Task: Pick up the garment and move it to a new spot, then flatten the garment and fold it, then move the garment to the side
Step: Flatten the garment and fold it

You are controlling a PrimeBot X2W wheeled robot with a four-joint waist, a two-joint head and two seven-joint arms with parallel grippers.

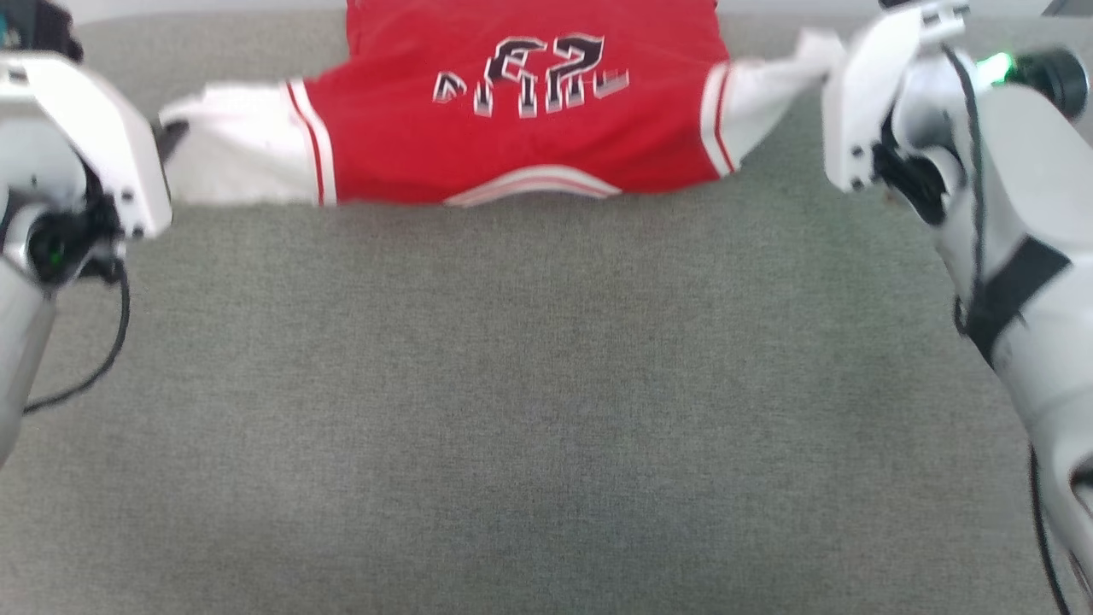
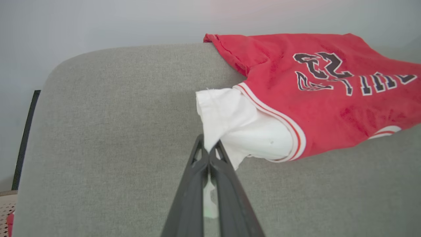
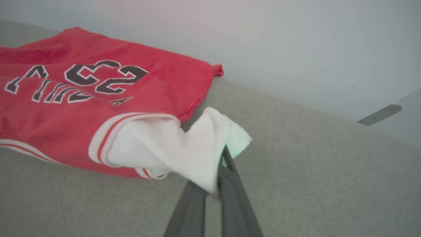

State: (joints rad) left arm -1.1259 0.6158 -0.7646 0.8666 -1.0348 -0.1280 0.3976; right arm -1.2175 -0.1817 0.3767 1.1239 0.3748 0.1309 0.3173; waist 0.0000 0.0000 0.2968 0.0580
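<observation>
Grey fabric-covered table (image 1: 546,384), rounded corner seen in left wrist view. On it, at far side: red garment (image 1: 512,141) w/ white sleeves, print side up, black 23 + lettering upside-down in head view, collar toward robot, hem reaching far edge, sleeves out L/R.

Grey woven fabric surface (image 1: 546,410), pale wall (image 3: 296,39) behind, grey bracket (image 3: 378,115)

left gripper (image 2: 208,152): closed tight | right gripper (image 3: 221,166): closed tight | arms: spread wide apart

soft matt garment (image 1: 512,128), coarse woven couch (image 1: 546,384)
</observation>
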